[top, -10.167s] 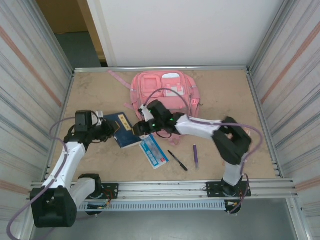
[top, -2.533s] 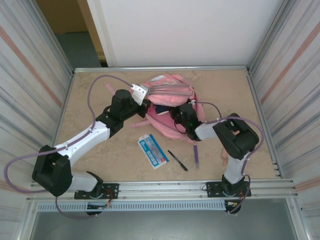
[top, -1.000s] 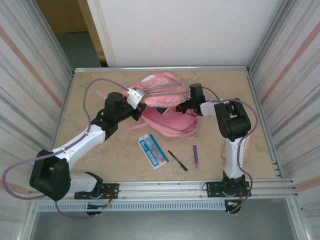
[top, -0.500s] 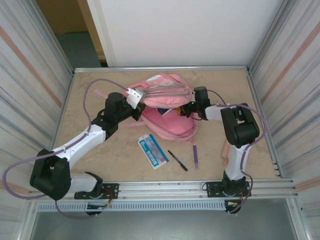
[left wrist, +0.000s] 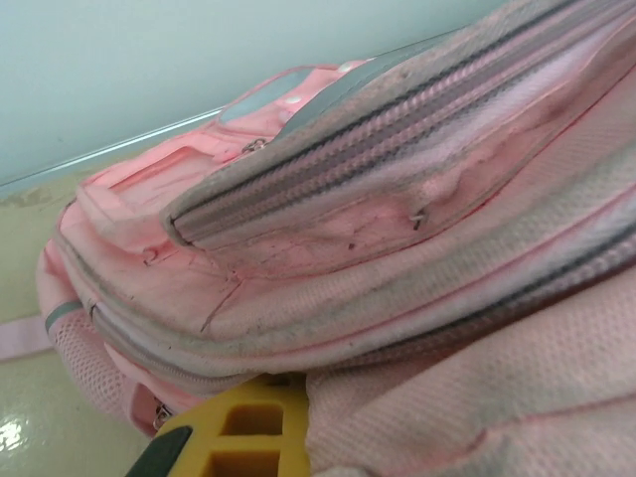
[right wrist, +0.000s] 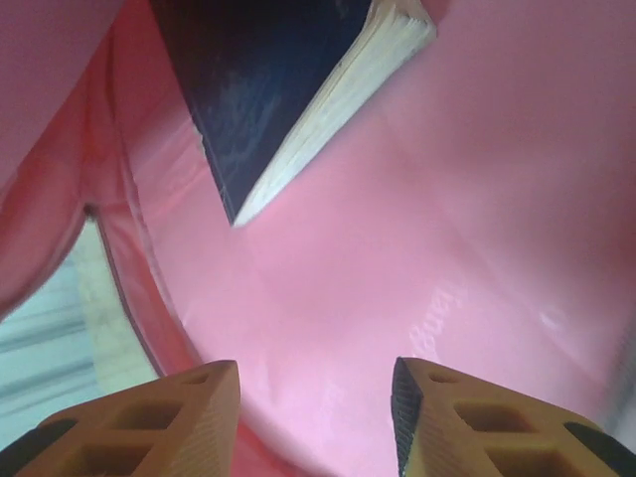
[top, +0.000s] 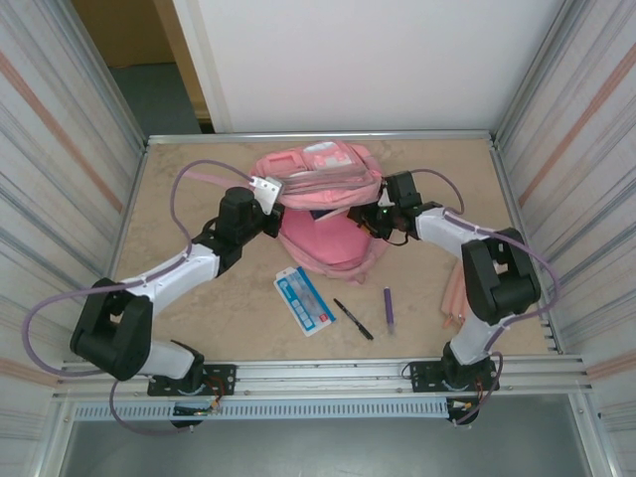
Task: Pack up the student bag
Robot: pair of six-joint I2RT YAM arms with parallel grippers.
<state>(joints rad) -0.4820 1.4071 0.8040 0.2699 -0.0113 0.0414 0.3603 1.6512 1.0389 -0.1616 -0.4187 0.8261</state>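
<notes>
Bag [top: 323, 194] upper centre of frame, long axis left-right, mouth facing lower right. Left gripper [top: 270, 189] pinched shut on its flap, holding it up. Right gripper [right wrist: 314, 393] half-open, empty, nearer, right at the mouth; book [right wrist: 288, 89] inside.

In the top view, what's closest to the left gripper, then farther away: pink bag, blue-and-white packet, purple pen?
1. pink bag, right at the left gripper, at the back
2. blue-and-white packet, front middle
3. purple pen, front right

A beige marbled surface [top: 238, 323] sits between ribbed metal side walls [top: 50, 149], a plain white wall [top: 358, 60] behind, grey floor [top: 154, 94] past it.
</notes>
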